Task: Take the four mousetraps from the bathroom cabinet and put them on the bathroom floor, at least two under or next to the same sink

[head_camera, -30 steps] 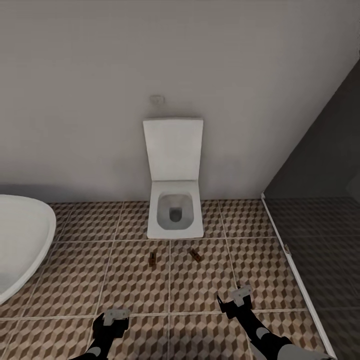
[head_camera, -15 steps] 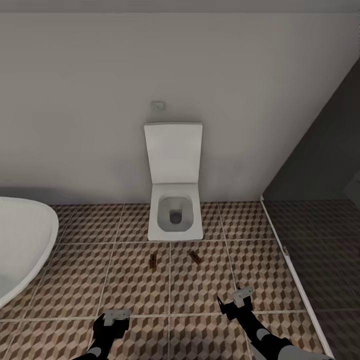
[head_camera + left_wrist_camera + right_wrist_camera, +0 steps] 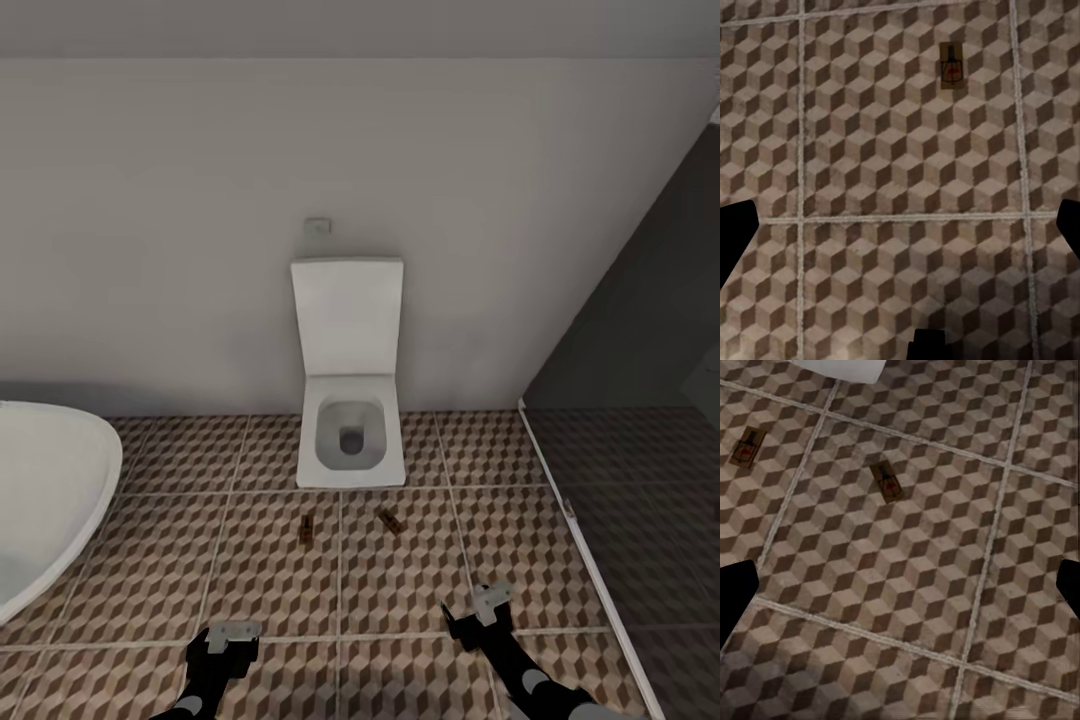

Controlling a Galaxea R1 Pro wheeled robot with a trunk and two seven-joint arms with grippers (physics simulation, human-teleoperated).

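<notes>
Facing toilet (image 3: 350, 400), two traps (image 3: 305, 529) lay sinkless, risking failure; left gripper (image 3: 230, 636), right gripper (image 3: 487, 603) both apart, empty.

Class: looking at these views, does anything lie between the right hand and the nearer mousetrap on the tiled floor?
Nothing visible does. Only bare bathroom floor lies between the right hand and the nearer mousetrap.

No legible text, labels, brands or numbers on any surface. Red mark on mousetraps (image 3: 886, 482) too small to read.
</notes>
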